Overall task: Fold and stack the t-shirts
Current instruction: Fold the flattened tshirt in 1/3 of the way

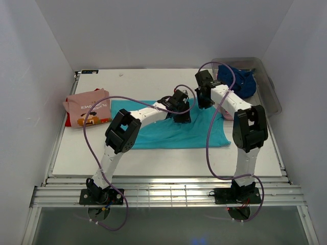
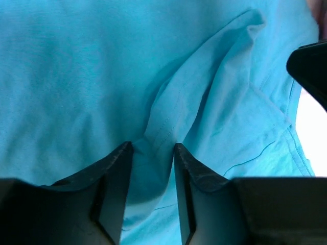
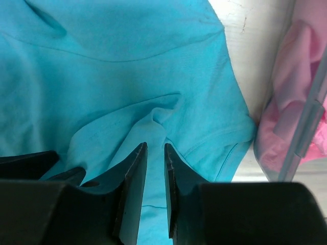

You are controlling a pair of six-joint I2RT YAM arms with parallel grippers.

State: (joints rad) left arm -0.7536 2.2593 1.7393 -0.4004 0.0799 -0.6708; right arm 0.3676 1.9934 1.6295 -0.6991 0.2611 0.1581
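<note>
A plain turquoise t-shirt (image 1: 163,133) lies spread across the middle of the table. My left gripper (image 1: 182,116) is down on its far middle part. In the left wrist view (image 2: 152,145) it is partly open around a raised fold of the turquoise cloth (image 2: 76,76). My right gripper (image 1: 204,100) is at the shirt's far right part. In the right wrist view (image 3: 155,145) it is closed narrowly on a pinched ridge of the same cloth (image 3: 102,66). A folded salmon-pink t-shirt (image 1: 87,107) with white lettering lies at the left on a red one (image 1: 67,120).
A clear grey tub (image 1: 270,89) stands at the back right with a navy t-shirt (image 1: 240,81) in it and a bright pink one (image 3: 294,102) behind its wall (image 3: 306,127). The white table (image 1: 153,81) is walled in on three sides.
</note>
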